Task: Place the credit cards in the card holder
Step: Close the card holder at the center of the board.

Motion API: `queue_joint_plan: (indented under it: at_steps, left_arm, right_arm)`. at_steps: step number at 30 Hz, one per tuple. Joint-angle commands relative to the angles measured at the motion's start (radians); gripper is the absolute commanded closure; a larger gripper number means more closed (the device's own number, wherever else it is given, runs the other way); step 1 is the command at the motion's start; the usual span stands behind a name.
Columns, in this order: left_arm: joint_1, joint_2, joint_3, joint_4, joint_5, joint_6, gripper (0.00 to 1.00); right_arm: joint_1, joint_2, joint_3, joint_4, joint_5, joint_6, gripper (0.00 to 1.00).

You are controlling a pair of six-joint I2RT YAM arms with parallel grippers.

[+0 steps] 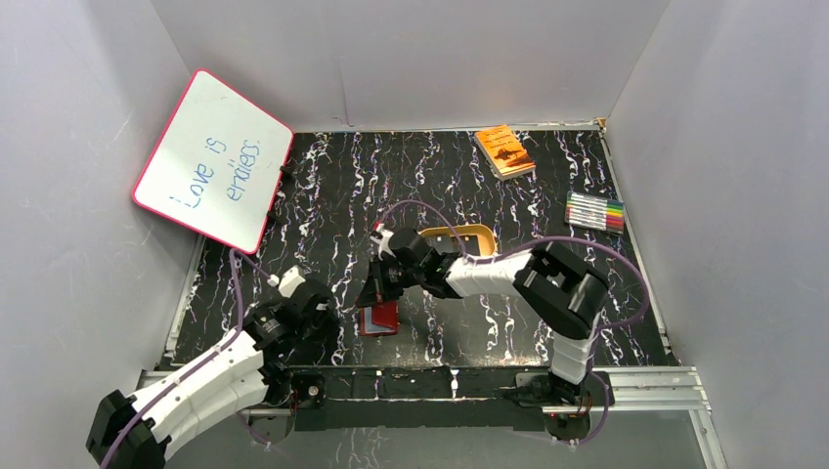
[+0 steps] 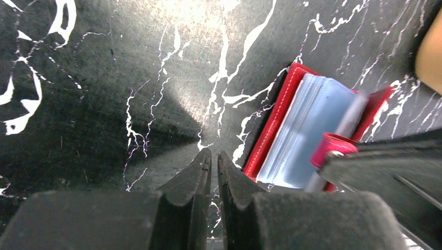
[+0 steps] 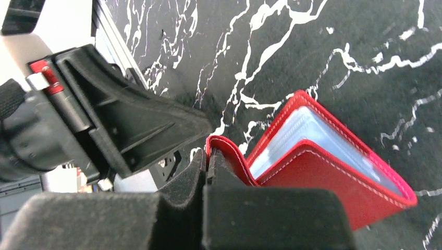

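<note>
Red leather-like card holder [image 3: 333,177], white-stitched, lies splayed open on the black marbled table [image 2: 104,104], with clear plastic sleeves [image 2: 307,130] showing. Right gripper [image 3: 207,156] pinches its curled flap [image 3: 229,156] between foam-padded fingers. Left gripper [image 2: 215,159] is closed and empty, wedge tips nearly touching, with the holder just beside them.
</note>
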Motion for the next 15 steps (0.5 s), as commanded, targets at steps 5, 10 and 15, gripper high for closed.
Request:
queue_joint_plan:
  at_steps: [5, 10, 15]
  left_arm:
    - [0.0, -0.063, 0.058, -0.13, -0.086, -0.05, 0.89]
    - [0.0, -0.101, 0.091, -0.167, -0.117, -0.074, 0.86]
    - [0.0, -0.143, 0.186, -0.269, -0.206, -0.066, 0.82]
  right_arm:
    - [0.029, 0.109, 0.184, -0.078, -0.066, -0.04, 0.74]
    - [0.039, 0.151, 0.236, -0.146, -0.082, -0.071, 0.68]
    - [0.041, 0.119, 0.272, -0.175, -0.1, -0.094, 0.51]
